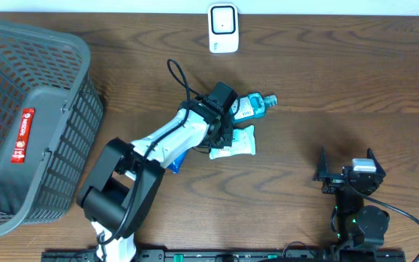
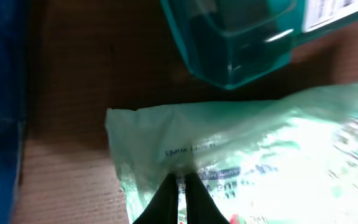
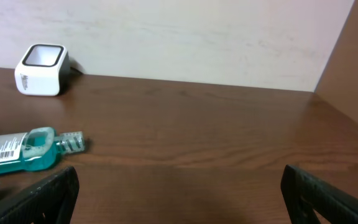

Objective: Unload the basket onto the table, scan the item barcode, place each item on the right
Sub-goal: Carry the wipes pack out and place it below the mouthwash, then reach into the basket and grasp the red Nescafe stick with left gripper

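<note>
I take the white scanner [image 1: 223,28] at the far edge of the table [image 1: 355,73] as my reference. The grey mesh basket [image 1: 71,145] sits well to the left of the scanner and nearer the robot's side. I see one thing in it, a flat red-labelled pack [image 1: 22,136] lying on its floor. Its print is too small to read. The other items lie out on the table. The teal mouthwash bottle [image 1: 254,105] rests on its side on the robot's side of the scanner, slightly right of it, cap pointing right. The pale green wipes packet [image 1: 238,142] lies just beside the bottle, farther from the scanner. A blue pack [image 1: 178,163] lies farther still and to the left, partly under the left arm. The left gripper [image 2: 179,183] is down on the wipes packet, its fingers [image 2: 194,199] pressed together and, as far as the wrist view shows, pinching the packet's film near its left edge. The right gripper [image 1: 346,154] stands well right of the scanner near the robot's base, fingers spread wide, touching nothing.
</note>
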You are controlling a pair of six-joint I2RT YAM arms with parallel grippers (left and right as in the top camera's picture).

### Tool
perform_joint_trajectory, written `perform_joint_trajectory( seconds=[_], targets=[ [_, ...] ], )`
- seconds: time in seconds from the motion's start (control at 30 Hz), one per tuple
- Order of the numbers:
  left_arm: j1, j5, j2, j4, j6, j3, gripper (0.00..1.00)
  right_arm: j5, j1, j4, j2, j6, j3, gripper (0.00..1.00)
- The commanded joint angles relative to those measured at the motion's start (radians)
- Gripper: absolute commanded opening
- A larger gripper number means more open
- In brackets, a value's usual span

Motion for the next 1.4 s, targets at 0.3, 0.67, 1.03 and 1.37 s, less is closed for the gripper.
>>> perform_joint_trajectory(
  seconds=[0.3, 0.67, 1.03, 1.37],
  targets=[
    [0.004, -0.007, -0.113, -0.089, 0.053, 0.068, 0.28, 0.002, 0.009, -0.003, -0.005, -0.006, -0.001, 0.99],
    [0.153, -0.251, -0.526, -0.328, 0.119, 0.301, 0.98, 0.002, 0.009, -0.003, -0.005, -0.006, -0.001, 0.99],
    [0.810, -0.362, -0.717, -0.479, 0.074, 0.310, 0.98, 0.002, 0.009, -0.003, -0.005, -0.006, -0.001, 0.99],
    [1.116, -0.423, -0.650, -0.220, 0.074, 0.039, 0.98, 0.002, 0.009, -0.003, -0.005, -0.006, -0.001, 0.99]
  ],
)
